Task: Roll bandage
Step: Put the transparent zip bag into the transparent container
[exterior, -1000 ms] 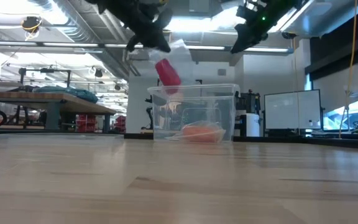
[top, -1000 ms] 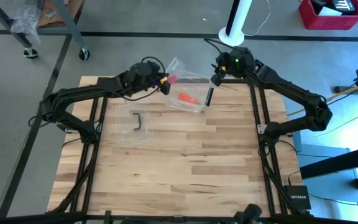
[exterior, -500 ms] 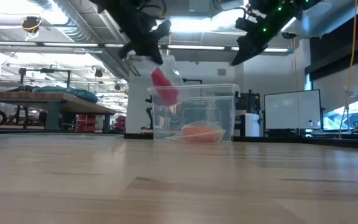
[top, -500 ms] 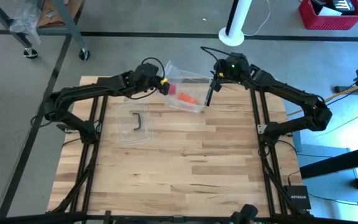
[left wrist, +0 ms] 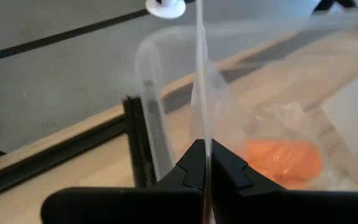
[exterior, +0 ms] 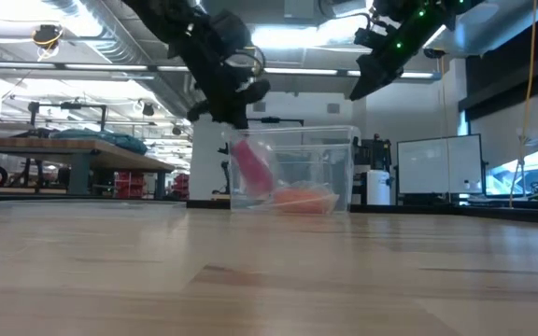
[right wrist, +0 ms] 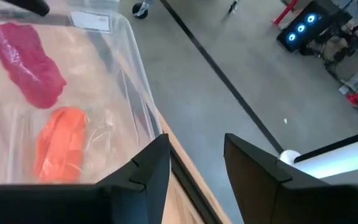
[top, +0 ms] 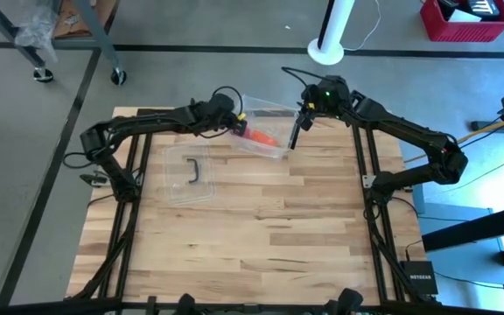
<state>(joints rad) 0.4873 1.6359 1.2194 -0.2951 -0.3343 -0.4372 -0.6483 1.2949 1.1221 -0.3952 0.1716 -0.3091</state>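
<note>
We lower bandage (exterior: 252, 168) into clear bin (exterior: 339, 140), left gripper (exterior: 227, 117) pinching its plastic bag (left wrist: 229, 118); right gripper (right wrist: 194, 168) fingers spread, waiting above bin. Next: release.

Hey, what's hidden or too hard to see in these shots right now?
- Left wrist view: the clear plastic bag pinched in the left gripper blurs the orange lump.
- Low view: the clear bin wall veils the red bandage.
- High view: the lid is too small for detail.
- Right gripper: open, over the bin's rim.
</note>
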